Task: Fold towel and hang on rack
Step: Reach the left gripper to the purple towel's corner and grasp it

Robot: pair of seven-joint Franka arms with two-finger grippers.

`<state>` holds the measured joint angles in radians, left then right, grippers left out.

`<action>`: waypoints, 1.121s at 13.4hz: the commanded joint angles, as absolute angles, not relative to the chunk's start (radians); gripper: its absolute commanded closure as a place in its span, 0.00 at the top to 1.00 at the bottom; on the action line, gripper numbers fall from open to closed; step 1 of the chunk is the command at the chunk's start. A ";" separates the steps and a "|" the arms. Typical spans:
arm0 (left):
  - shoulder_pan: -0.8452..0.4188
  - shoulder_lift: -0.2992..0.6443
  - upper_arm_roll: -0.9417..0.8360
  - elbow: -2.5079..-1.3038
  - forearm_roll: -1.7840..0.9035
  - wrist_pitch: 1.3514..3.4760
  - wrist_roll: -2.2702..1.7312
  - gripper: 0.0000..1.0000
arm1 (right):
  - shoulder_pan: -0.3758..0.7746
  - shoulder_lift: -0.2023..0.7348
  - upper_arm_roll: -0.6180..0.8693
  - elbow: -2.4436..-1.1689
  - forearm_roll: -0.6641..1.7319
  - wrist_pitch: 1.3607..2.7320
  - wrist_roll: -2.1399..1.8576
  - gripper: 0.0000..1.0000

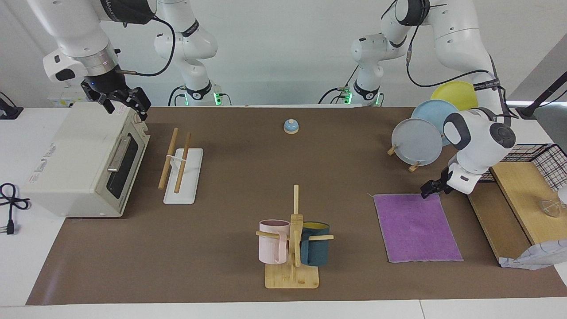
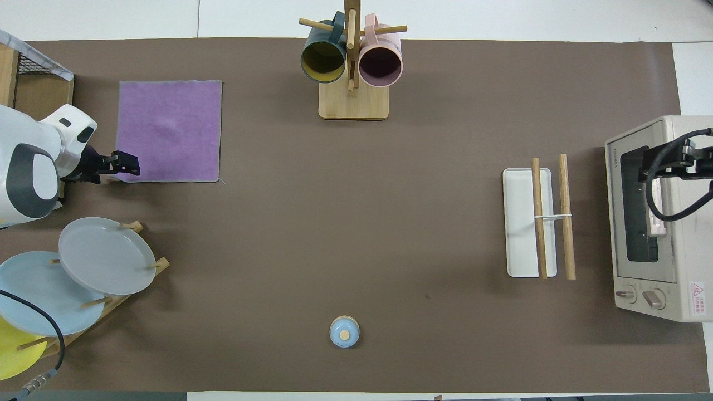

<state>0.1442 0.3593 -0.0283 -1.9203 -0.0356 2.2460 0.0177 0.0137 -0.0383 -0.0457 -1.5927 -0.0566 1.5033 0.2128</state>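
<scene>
Two sets of fingers, both spread, holding nothing. Right fingers [image 1: 125, 103] wait over toaster oven [image 1: 84, 159], rack [image 1: 179, 166] beside it. Left fingers [image 1: 430, 189] low at corner of flat purple towel [image 1: 416, 227], left-arm end of desk [image 1: 248, 186].

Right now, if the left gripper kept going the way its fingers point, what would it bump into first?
Probably the towel. The left gripper points down at the corner of the towel nearest the robots, toward the left arm's end of the table. Whether it already touches the cloth is hard to tell.
</scene>
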 commanded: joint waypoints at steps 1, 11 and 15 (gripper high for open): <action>0.169 0.339 -0.034 -1.960 -0.052 2.270 0.025 0.96 | 0.000 -0.041 -0.041 -1.600 -0.035 1.509 0.193 1.00; 0.160 0.364 -0.032 -1.916 -0.137 2.275 0.021 0.73 | 0.000 -0.041 -0.041 -1.600 -0.035 1.509 0.193 1.00; 0.156 0.373 -0.032 -1.901 -0.098 2.282 0.023 0.62 | 0.000 -0.041 -0.041 -1.600 -0.035 1.509 0.193 1.00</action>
<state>0.1620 0.3590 -0.0352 -1.9142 -0.1178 2.2675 0.0183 0.0137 -0.0383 -0.0457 -1.5927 -0.0566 1.5033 0.2128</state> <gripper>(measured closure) 0.379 0.000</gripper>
